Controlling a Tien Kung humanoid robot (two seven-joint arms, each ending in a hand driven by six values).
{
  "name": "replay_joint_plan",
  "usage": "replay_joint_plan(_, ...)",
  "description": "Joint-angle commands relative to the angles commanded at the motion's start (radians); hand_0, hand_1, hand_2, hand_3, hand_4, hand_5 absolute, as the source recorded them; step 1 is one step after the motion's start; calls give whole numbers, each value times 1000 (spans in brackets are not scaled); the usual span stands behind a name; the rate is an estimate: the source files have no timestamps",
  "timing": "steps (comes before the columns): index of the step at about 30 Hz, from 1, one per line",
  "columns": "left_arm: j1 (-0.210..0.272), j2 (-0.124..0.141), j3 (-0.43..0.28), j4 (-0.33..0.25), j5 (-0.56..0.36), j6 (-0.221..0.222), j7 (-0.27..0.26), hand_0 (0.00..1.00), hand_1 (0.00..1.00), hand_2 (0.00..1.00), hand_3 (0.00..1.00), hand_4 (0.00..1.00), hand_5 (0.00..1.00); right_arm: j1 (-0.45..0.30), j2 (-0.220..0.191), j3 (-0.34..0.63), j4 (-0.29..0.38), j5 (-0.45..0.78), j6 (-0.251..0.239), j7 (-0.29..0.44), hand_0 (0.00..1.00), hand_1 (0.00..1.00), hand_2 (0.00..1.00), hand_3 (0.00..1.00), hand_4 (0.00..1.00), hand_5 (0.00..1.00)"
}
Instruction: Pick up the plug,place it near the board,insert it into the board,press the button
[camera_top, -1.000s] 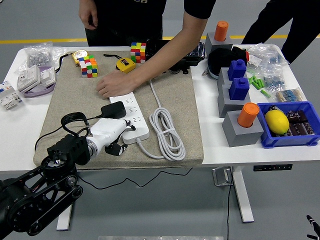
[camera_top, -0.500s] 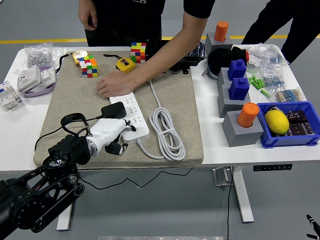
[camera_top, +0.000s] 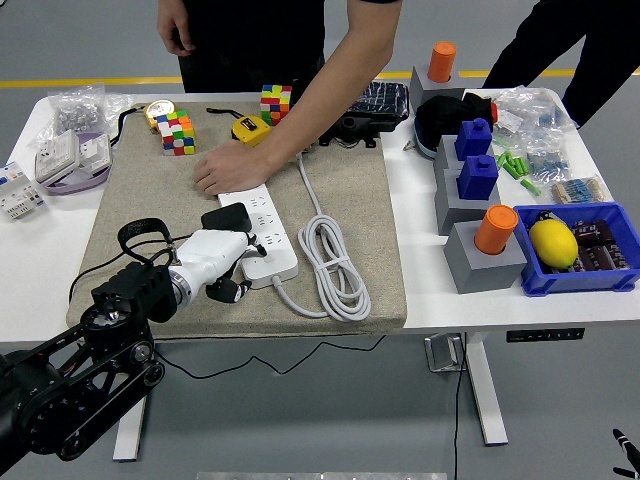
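Compared with the earlier frames, the left hand (camera_top: 222, 262) has shifted slightly up and left beside the white power strip (camera_top: 262, 236), lower left of centre. Its black fingers (camera_top: 226, 290) curl downward near the strip's near end; whether they grip anything cannot be told. The black plug (camera_top: 226, 218) sits against the strip's left edge. A person's hand (camera_top: 222, 170) presses flat on the strip's far end. All rest on a coarse beige mat (camera_top: 135, 215).

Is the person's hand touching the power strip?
Touching: the head view shows the person's hand resting on the power strip's far end, no gap.
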Motion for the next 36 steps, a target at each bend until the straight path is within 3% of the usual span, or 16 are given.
replay_joint_plan(6, -2, 12, -21, -99, 2, -20, 11, 114, 20, 132, 774, 666, 2, -1, 1, 2, 0, -3, 0, -2, 801, 750, 729, 784, 998, 971)
replay_joint_plan(11, -6, 19, -16, -127, 2, -27, 15, 119, 21, 133, 773, 668, 2, -1, 0, 1, 0, -1, 0, -2, 801, 750, 729, 785, 998, 972)
replay_joint_plan(22, 10, 14, -41, -122, 7, -5, 2, 122, 24, 133, 780, 669, 2, -5, 1, -1, 0, 1, -1, -2, 801, 750, 728, 785, 998, 973)
replay_joint_plan(28, 23, 9, -45, -90, -35, 41, -39, 147, 45, 155, 787, 668, 2, -8, 1, -5, 0, 3, -1, -4, 801, 750, 728, 785, 998, 973)
replay_joint_plan(29, 24, 9, -46, -84, -43, 44, -44, 702, 811, 833, 895, 987, 498, -8, 1, -5, 0, 4, -1, -4, 801, 750, 728, 785, 998, 973)
replay_joint_plan(34, 28, 10, -43, -65, -46, 76, -73, 702, 811, 833, 895, 987, 498, -5, 2, -8, 0, 8, -1, -2, 801, 750, 728, 785, 998, 973)
replay_joint_plan(35, 28, 11, -43, -63, -47, 85, -76, 998, 998, 998, 989, 998, 576, -6, 2, -8, 0, 8, -1, -2, 801, 750, 728, 785, 998, 975)
replay_joint_plan(36, 28, 11, -44, -63, -46, 89, -77, 998, 998, 998, 989, 998, 576, -6, 2, -7, 0, 8, -1, -3, 801, 750, 728, 785, 998, 975)
